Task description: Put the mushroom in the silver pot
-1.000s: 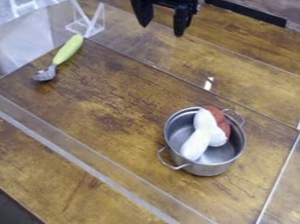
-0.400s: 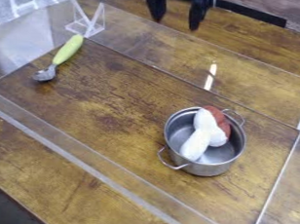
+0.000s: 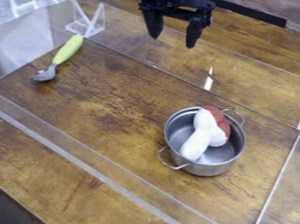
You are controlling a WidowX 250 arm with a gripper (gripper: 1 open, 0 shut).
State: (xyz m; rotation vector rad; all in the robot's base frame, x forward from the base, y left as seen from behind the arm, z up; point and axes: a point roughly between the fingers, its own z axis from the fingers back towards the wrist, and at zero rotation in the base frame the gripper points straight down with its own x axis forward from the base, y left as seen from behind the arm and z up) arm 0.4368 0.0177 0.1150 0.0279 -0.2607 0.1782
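White-stemmed toy mushroom with red-brown cap (image 3: pixel 203 134) lies inside the small shiny steel pot with two loop handles (image 3: pixel 203 162), stem toward the near rim, cap toward the far rim. Pot sits on the wooden tabletop (image 3: pixel 115 101) toward the right edge, inside the clear acrylic barrier (image 3: pixel 133 186). Black gripper (image 3: pixel 171 33) hangs over the far edge, pointing down, jaws spread apart, nothing between them, well apart from the pot. Small grey spoon with slim yellow-green handle lies near the left edge.
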